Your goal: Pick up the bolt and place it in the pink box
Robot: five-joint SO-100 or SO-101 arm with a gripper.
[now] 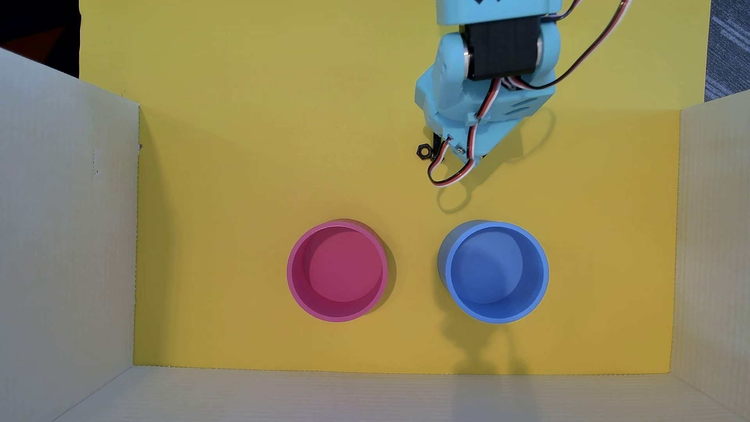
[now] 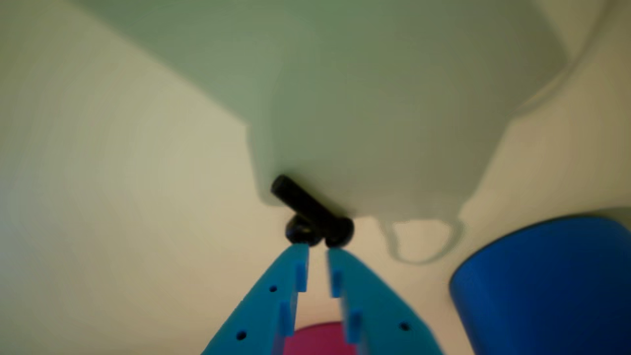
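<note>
Two round containers stand on the yellow bench [image 1: 243,182] in the overhead view: the pink box [image 1: 337,271] toward 6 o'clock of centre and a blue container [image 1: 493,272] at about 4 o'clock, side by side but apart, both upright and holding nothing. White corrugated walls [image 1: 65,227] fence the bench on three sides. At roughly 1 o'clock the light-blue arm [image 1: 487,81] reaches down, its end effector [image 2: 318,251] low over the surface (mostly hidden under the arm's own body from above). A black hexagonal nut [image 1: 424,151] lies just at the arm's 9 o'clock edge, and a short threaded stub of the bolt [image 1: 436,140] peeks out beside it.

In the wrist view the bolt [image 2: 310,209] lies flat on the bench just past the fingertips, shaft slanting toward 10 o'clock, head nearest the tips — the nut [image 2: 301,230] touches it there. The two fingers stand slightly parted with a narrow gap and nothing between them.
</note>
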